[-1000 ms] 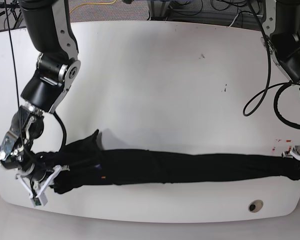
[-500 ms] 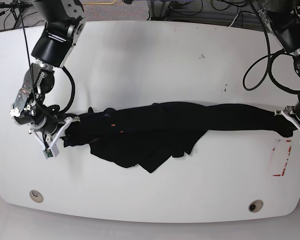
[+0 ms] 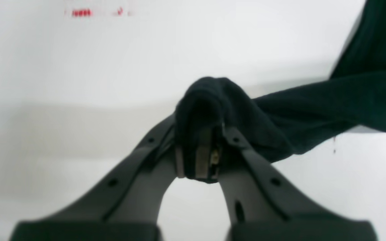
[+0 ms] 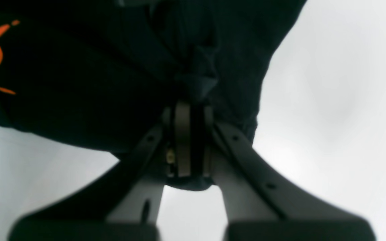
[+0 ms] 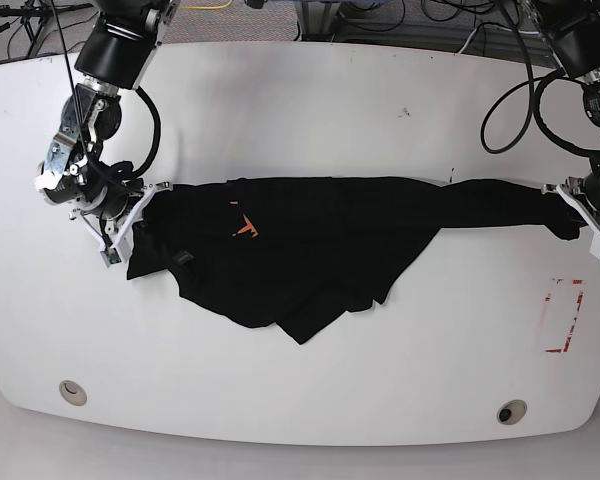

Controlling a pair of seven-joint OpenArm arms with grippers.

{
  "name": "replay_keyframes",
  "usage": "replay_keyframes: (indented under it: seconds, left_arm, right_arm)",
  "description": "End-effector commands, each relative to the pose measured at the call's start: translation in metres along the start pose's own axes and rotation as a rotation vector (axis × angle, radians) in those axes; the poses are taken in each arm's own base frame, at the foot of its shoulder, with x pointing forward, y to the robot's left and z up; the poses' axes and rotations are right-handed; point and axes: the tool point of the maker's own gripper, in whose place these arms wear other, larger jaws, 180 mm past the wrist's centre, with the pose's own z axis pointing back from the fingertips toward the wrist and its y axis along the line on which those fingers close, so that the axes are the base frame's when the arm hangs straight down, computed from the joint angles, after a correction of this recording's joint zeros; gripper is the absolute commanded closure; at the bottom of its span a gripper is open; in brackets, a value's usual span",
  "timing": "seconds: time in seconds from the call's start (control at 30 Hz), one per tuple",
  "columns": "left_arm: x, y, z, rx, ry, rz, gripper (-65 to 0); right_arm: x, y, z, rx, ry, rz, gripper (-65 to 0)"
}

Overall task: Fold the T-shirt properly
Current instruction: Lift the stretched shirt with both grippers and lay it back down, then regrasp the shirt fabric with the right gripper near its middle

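T-shirt (image 5: pixel 310 240) is no longer a tight rope along the table's (image 5: pixel 310 120) near edge; now sits mid-table, nearer the far edge, w/ cloth fanned open and a flap drooping toward the near edge. Orange print (image 5: pixel 245 228) shows bigger. Right gripper (image 5: pixel 130 210) and left gripper (image 5: pixel 580 208) both sit farther from the near edge than before. Red markings (image 5: pixel 563 318) by the right edge are uncovered.

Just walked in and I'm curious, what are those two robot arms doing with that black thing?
Both arms are holding a black T-shirt stretched between them over the white table. The right gripper is shut on one end, near the orange print, and the left gripper is shut on the other. The middle is fanned open toward the near edge; no fold is made yet.
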Motion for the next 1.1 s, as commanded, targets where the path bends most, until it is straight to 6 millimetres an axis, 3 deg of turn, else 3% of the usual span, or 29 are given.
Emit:
replay_keyframes:
  seconds: [0.0,0.13,0.3,0.43,0.6,0.83,1.07]
  left_arm:
    - [0.011,0.012,0.011,0.029,-0.035,-0.028,-1.7]
    - [0.0,0.018,0.015,0.041,-0.002,-0.042,-1.7]
    - [-0.002,0.018,0.015,0.043,0.004,-0.042,-1.7]
    - [-0.003,0.019,0.016,0.043,0.005,-0.041,-1.7]
    - [-0.001,0.018,0.016,0.045,0.0,-0.045,-1.7]
    - [0.015,0.011,0.025,0.056,-0.043,-0.092,-1.7]
    - [0.016,0.008,0.028,0.056,-0.047,-0.109,-1.7]
  right_arm:
    - [0.007,-0.004,0.007,-0.014,-0.035,0.017,-4.6]
    - [-0.005,-0.001,0.006,-0.006,-0.013,0.013,-16.0]
    - [0.002,0.0,0.016,-0.026,-0.039,0.044,-34.2]
    - [0.023,0.005,0.034,-0.06,-0.103,0.096,-49.3]
    - [0.051,0.014,0.046,-0.08,-0.158,0.122,-62.3]
    - [0.084,0.021,0.039,-0.045,-0.219,0.098,-65.0]
    - [0.121,0.027,0.006,0.064,-0.283,0.021,-65.0]
